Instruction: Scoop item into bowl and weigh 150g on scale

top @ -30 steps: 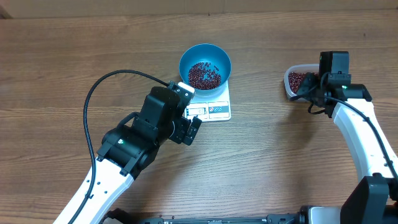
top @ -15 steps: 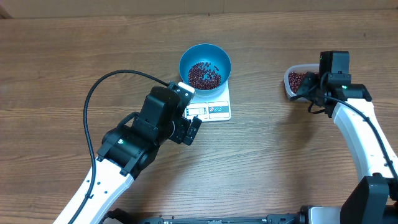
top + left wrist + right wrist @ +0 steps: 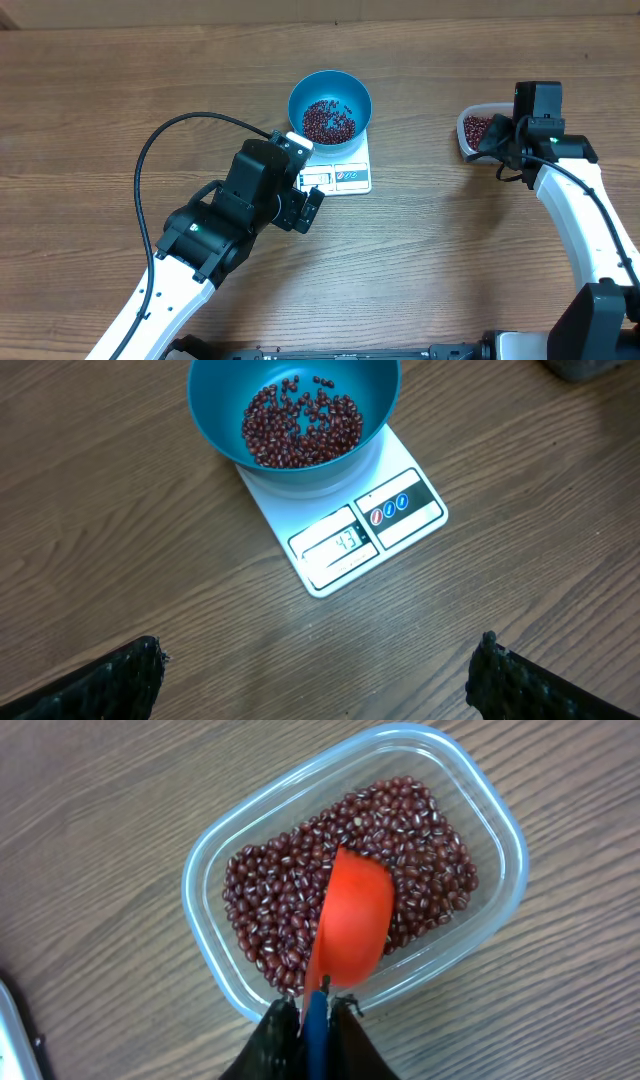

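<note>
Left arm (image 3: 150,295): white link ending in a black wrist, reaching from the lower left edge up and to the right, with a black cable (image 3: 165,130) arching over it.
Left gripper (image 3: 315,678): angling downward, jaws standing spread wide and gripping nothing, with its two fingertips showing at the lower corners of the wrist view.
Right arm (image 3: 580,215): white link rising from the lower right edge and bending left at the black wrist.
Right gripper (image 3: 312,1018): pointing down, jaws nearly together, pinching the blue handle of the scoop (image 3: 355,920).
</note>
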Controlling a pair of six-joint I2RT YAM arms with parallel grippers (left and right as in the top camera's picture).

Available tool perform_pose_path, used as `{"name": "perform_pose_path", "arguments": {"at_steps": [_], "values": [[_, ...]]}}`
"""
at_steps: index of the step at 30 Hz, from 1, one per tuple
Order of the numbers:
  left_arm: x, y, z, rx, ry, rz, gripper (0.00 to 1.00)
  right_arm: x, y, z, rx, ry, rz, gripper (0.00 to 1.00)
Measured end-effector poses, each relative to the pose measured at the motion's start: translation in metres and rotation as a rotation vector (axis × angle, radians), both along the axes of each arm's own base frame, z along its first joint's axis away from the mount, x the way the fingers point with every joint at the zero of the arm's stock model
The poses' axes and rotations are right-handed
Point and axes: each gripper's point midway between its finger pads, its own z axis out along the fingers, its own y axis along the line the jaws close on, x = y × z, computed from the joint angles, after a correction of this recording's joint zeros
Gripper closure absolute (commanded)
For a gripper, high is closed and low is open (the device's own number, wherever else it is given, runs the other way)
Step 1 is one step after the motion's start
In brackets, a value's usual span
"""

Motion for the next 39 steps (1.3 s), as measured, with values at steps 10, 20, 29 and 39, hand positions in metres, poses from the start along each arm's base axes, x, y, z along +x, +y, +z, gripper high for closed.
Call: {"name": "perform_pose_path", "arguments": {"at_steps": [10, 20, 29, 39], "values": [[0.000, 0.000, 0.000, 0.000, 0.000, 0.000, 0.00, 0.000, -0.002, 0.000, -0.014, 0.001, -0.005, 0.96], [0.000, 0.000, 0.000, 0.000, 0.000, 0.000, 0.00, 0.004, -0.013, 0.005, -0.114, -0.005, 0.043, 0.96], [0.000, 0.000, 0.000, 0.000, 0.000, 0.000, 0.00, -0.003, -0.020, 0.003, -0.245, 0.065, 0.181, 0.96], [0.000, 0.000, 0.000, 0.000, 0.000, 0.000, 0.00, -0.008, -0.021, 0.000, -0.299, 0.107, 0.260, 0.96]]}}
